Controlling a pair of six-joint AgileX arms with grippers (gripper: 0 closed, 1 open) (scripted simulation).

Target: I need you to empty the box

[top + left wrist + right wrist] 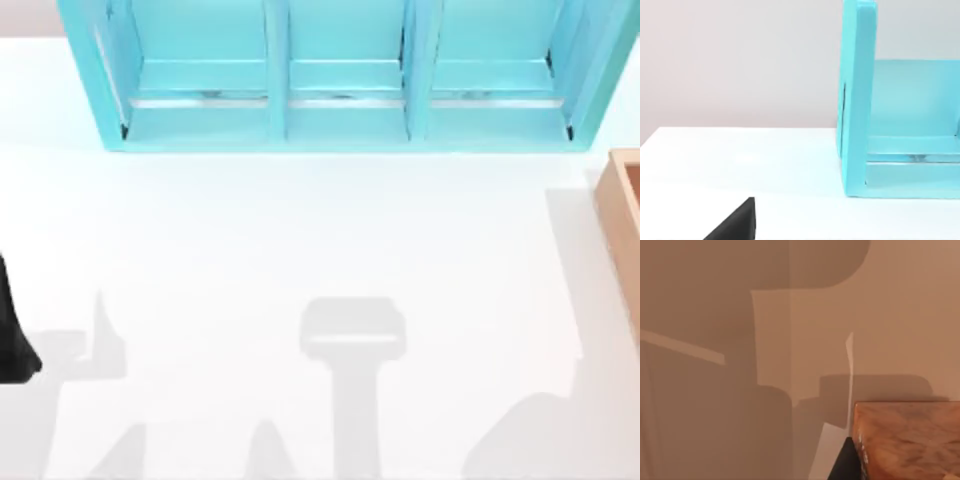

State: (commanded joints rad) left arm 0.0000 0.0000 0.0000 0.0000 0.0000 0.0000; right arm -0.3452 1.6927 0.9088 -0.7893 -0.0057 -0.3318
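The box is light tan wood with thick walls and sits at the table's right edge, cut off by the top view. Its inside shows in the right wrist view. In the right wrist view a glossy reddish-brown item in the box looms close, with a black part of my right gripper just beside it. My left arm is a dark shape at the table's left edge, far from the box. A black part of my left gripper shows low in the left wrist view, over the white table.
A large turquoise shelf unit with three compartments stands along the back of the white table; its side wall rises in the left wrist view. Grey shadows of the arms lie across the table's front.
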